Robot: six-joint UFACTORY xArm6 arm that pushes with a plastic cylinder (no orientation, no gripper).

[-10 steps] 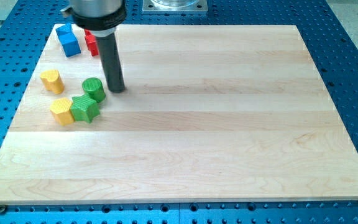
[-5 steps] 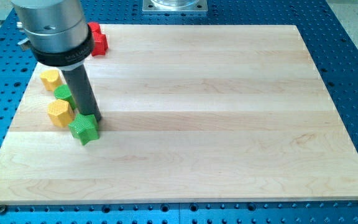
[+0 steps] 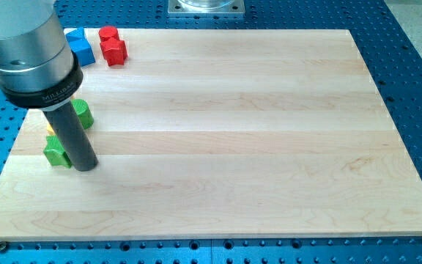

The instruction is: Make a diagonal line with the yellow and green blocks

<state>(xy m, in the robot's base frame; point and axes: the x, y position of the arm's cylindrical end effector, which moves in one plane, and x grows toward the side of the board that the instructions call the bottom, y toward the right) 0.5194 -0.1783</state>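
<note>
My tip (image 3: 85, 167) rests on the wooden board (image 3: 233, 132) near its left edge. A green star block (image 3: 55, 154) lies right against the tip's left side. A green cylinder (image 3: 83, 114) shows just right of the rod, above the tip. A sliver of a yellow block (image 3: 50, 130) peeks out left of the rod; the rest of it and the other yellow block are hidden behind the arm.
Two blue blocks (image 3: 80, 48) and two red blocks (image 3: 112, 45) sit at the board's top left corner. Blue perforated table surrounds the board. A metal mount (image 3: 206, 6) is at the view's top.
The arm moved toward the view's bottom left. The green star block was pushed left and a little down. The arm now hides the yellow blocks and has uncovered the blue blocks.
</note>
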